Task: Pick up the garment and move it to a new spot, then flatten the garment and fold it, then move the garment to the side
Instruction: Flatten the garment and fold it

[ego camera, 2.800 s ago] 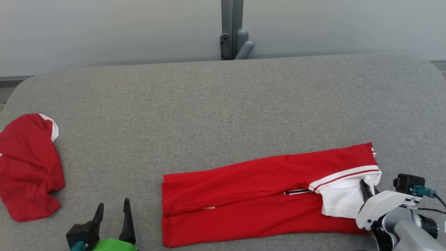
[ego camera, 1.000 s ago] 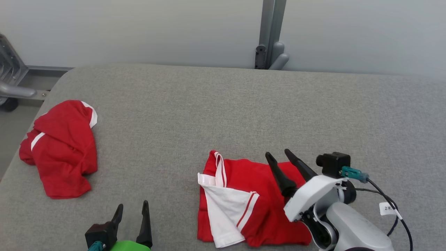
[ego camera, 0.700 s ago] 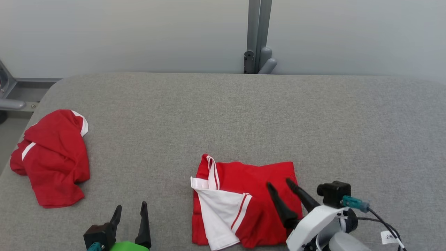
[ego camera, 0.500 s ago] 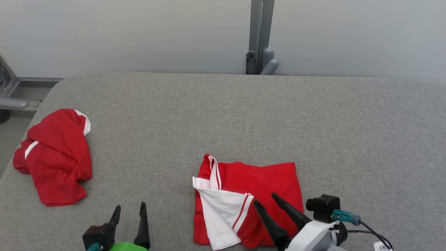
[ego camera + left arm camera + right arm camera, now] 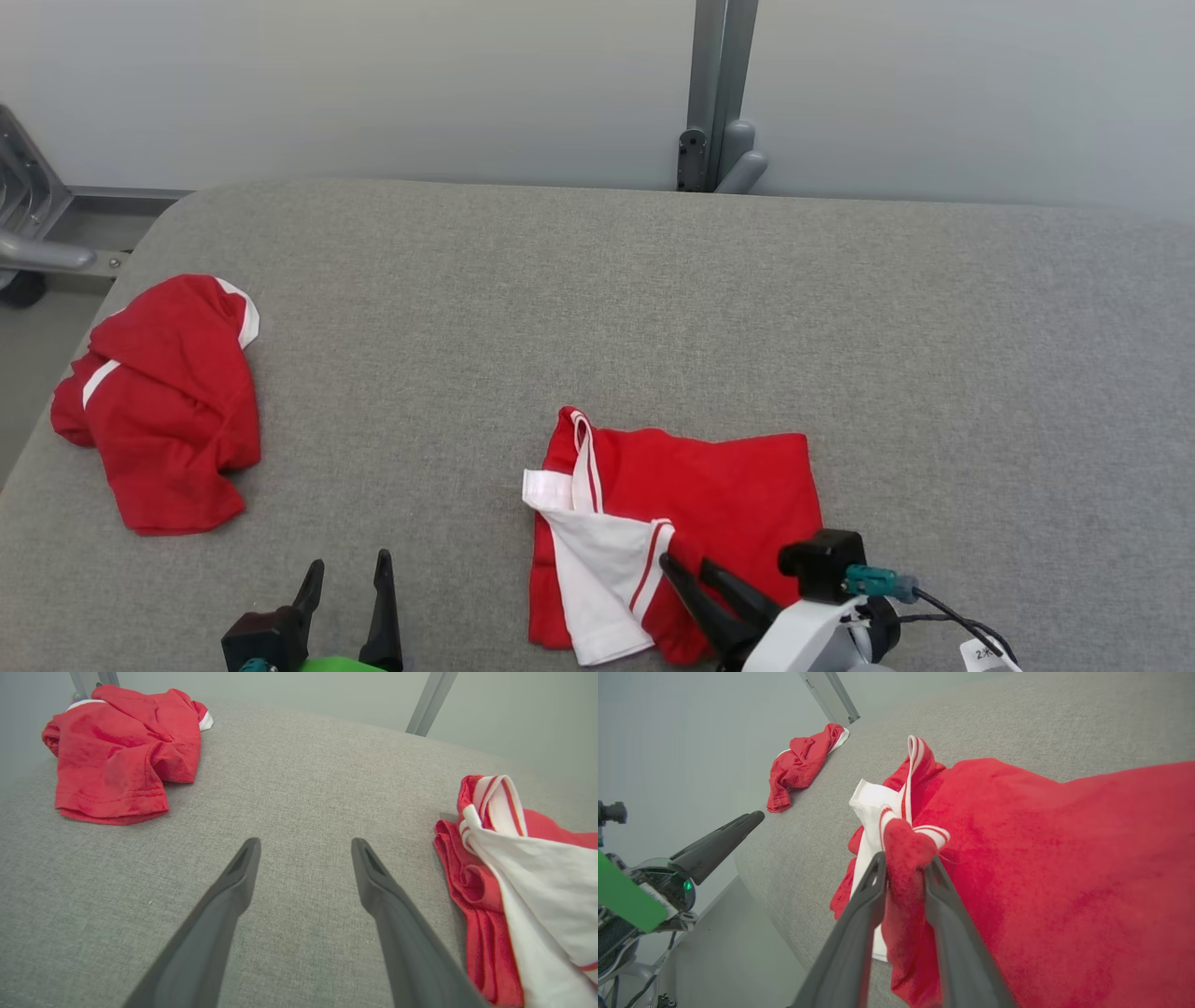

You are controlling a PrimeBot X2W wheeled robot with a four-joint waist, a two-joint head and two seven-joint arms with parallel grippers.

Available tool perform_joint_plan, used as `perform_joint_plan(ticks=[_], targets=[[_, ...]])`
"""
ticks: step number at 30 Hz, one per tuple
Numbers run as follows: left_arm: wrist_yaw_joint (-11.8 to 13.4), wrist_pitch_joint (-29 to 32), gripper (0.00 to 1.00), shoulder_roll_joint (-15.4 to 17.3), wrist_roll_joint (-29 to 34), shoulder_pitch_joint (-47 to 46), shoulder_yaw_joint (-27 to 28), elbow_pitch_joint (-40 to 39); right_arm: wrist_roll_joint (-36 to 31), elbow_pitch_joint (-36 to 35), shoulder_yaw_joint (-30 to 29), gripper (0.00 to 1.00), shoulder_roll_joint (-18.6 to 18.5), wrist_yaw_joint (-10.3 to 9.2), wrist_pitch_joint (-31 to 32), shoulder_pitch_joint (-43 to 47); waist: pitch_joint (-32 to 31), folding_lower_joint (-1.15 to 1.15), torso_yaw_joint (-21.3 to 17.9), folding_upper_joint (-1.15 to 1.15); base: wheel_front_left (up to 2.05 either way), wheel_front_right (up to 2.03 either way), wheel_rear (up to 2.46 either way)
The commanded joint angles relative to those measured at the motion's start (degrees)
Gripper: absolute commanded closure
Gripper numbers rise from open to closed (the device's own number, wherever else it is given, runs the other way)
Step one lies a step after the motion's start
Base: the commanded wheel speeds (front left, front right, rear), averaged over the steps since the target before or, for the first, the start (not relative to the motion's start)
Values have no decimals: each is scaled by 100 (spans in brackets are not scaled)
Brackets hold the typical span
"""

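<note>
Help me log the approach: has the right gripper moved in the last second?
Yes. Judged against the folded red shirt, the right gripper has pulled back from over its far edge towards its near edge, now pinching red fabric.

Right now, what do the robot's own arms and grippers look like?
The left gripper has two long, dark, tapering fingers on a black block, with a bright green housing behind it. The right gripper has the same fingers, set in a smooth white wrist shell. Beside it: a small black camera block, a teal connector, a thin black cable and a white tag.
</note>
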Motion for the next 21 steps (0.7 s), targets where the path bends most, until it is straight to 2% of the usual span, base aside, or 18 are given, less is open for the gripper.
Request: perform_joint_plan(ticks=[1, 7, 8, 9, 12, 15, 18, 21], targets=[[30, 1, 0, 20, 27, -32, 21, 16, -34, -25, 123, 100, 12, -3, -15, -94, 28, 0, 30, 0, 0, 0, 0], [37, 1, 0, 20, 19, -45, 71, 24, 130, -141, 789, 100, 126, -2, 251, -372, 65, 0, 22, 0, 0, 0, 0], [37, 1, 0, 20, 15, -40, 74, 30, 196, -147, 924, 27, 187, -2, 326, -419, 62, 0, 18, 0, 0, 0, 0], [36, 1, 0, 20, 11, -37, 75, 36, 259, -190, 1092, 0, 223, -2, 391, -483, 60, 0, 15, 0, 0, 0, 0], [54, 1, 0, 20, -23, -67, 47, 52, 466, -251, 1406, 0, 224, -4, 356, -673, 49, 0, 6, 0, 0, 0, 0], [71, 1, 0, 20, -34, -82, 64, 44, 517, -79, 1343, 0, 174, -5, 136, -760, 17, 0, -35, 0, 0, 0, 0], [85, 1, 0, 20, -5, -43, 120, 14, 361, 259, 972, 0, 108, -4, -39, -775, -24, 0, -118, 0, 0, 0, 0], [106, 1, 0, 20, 38, -1, 201, -21, 56, 614, 333, 0, 52, -4, -111, -669, -71, 0, -241, 0, 0, 0, 0]])
